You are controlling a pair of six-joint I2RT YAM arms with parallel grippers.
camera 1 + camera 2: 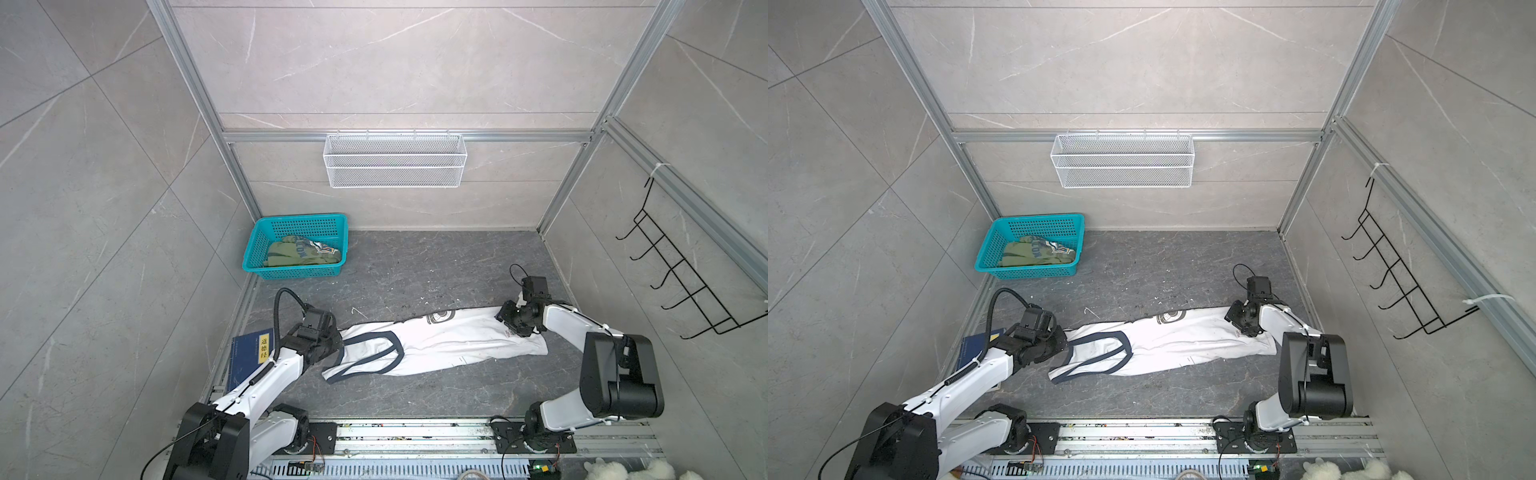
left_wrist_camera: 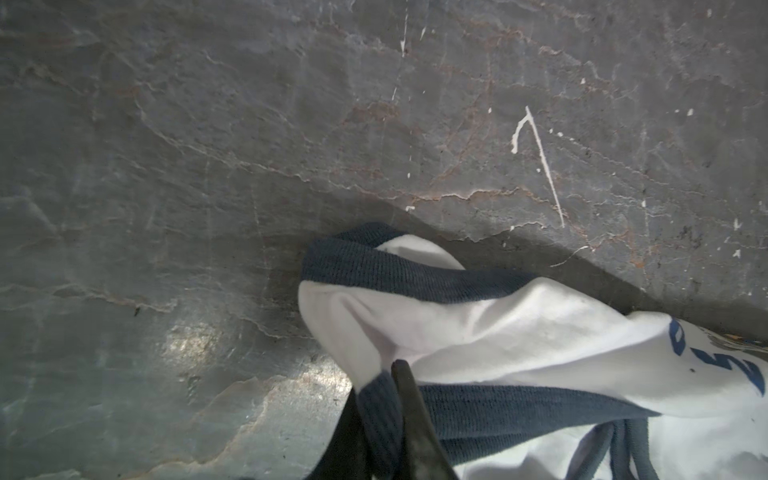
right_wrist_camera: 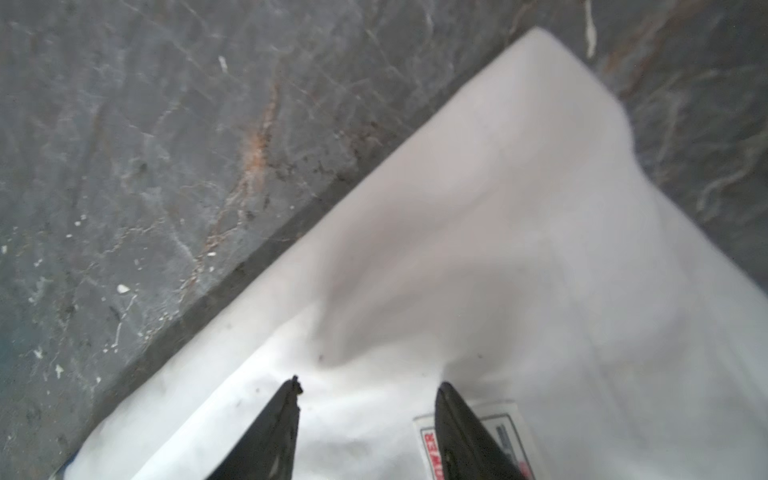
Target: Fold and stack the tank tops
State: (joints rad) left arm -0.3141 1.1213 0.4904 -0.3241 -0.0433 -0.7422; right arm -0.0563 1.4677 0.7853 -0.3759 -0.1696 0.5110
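The white tank top (image 1: 449,345) (image 1: 1175,345) with navy trim lies stretched out long across the dark floor, straps to the left and hem to the right. My left gripper (image 1: 338,338) (image 2: 378,386) is shut on a navy-trimmed strap at its left end. At the hem end my right gripper (image 1: 505,322) (image 3: 370,386) stands open, its fingertips (image 3: 295,388) apart just over the white cloth beside a sewn label (image 3: 515,424). The olive green tank top (image 1: 299,253) (image 1: 1034,253) lies folded inside the teal basket.
The teal basket (image 1: 299,218) stands at the back left by the wall. A dark blue book (image 1: 249,353) lies under my left arm. A white wire basket (image 1: 395,160) hangs on the back wall, and a black hook rack (image 1: 681,274) on the right wall.
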